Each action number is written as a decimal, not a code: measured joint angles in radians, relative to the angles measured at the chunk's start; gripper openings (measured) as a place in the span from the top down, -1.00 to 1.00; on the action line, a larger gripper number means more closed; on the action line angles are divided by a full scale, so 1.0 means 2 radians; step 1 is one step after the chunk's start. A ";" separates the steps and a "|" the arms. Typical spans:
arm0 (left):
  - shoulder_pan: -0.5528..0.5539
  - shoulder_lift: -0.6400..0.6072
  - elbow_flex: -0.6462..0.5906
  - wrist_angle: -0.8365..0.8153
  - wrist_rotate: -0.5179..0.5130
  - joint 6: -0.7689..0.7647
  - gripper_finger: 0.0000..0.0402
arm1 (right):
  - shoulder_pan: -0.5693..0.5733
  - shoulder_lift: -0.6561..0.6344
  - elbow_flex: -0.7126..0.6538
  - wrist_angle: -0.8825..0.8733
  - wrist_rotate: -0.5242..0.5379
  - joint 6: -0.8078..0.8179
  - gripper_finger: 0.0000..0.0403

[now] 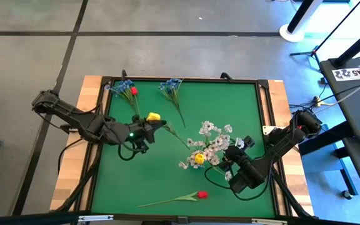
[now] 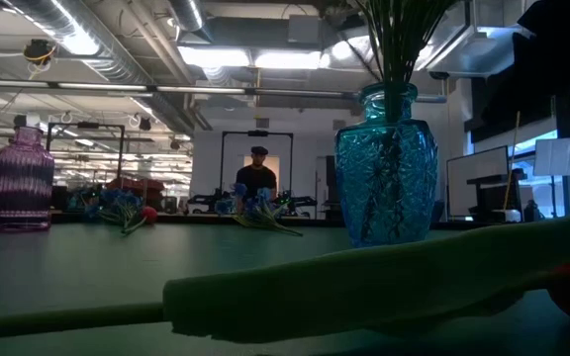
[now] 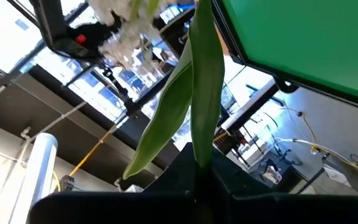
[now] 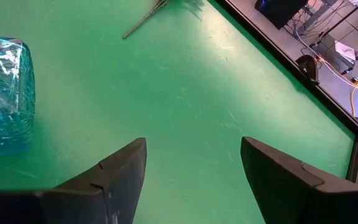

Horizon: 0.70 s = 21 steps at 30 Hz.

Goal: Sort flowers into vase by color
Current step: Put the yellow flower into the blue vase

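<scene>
Left gripper (image 1: 157, 127) fingers clenched on yellow tulip (image 1: 154, 116) stem, lifted mid-desk for carrying to a vase. Right gripper (image 4: 193, 163) fingers released, waiting beside blue vase (image 2: 386, 163).

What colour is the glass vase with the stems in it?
The glass vase is a clear turquoise blue with a cut pattern, seen best in the low view.

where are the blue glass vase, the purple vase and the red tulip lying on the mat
blue glass vase (image 2: 385, 168), low view, on its faceted belly
purple vase (image 2: 19, 183), low view, on its ribbed body
red tulip (image 1: 202, 195), high view, on the red bud at the end of its stalk
</scene>
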 joint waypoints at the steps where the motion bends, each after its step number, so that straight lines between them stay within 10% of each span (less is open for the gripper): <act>1: 0.004 0.000 0.000 0.000 0.002 0.002 0.97 | 0.000 0.000 0.000 0.000 0.000 0.000 -0.30; 21: 0.020 0.004 0.000 -0.003 0.126 -0.058 0.97 | 0.000 0.000 0.000 0.006 0.003 0.000 -0.30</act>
